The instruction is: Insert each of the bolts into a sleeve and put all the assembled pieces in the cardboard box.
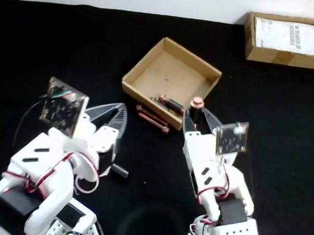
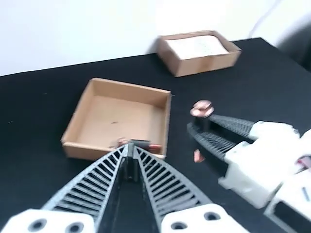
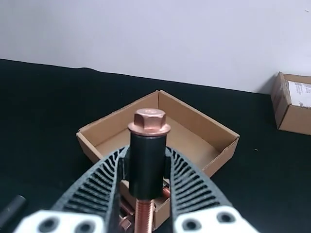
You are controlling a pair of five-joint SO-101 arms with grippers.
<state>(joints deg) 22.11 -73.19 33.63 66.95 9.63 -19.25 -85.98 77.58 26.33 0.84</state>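
My right gripper (image 1: 196, 119) (image 3: 147, 167) is shut on a black sleeve (image 3: 147, 162) with a copper bolt (image 3: 149, 121) through it, held upright just at the near right corner of the open cardboard box (image 1: 144, 63) (image 3: 204, 119) (image 2: 131, 86). One assembled piece (image 1: 169, 104) lies inside the box by its near wall. Two loose copper bolts (image 1: 152, 117) lie on the black table just in front of the box. A loose black sleeve (image 1: 120, 171) (image 3: 10, 209) lies nearer the arms. My left gripper (image 1: 123, 109) (image 2: 129, 148) is shut with nothing in it, left of the loose bolts.
A second cardboard box (image 1: 267, 54) (image 2: 204, 60) with a printed sheet inside stands at the far right of the table. The black tabletop (image 1: 60, 47) stretches out to the left of the open box. Both arm bases stand at the near edge.
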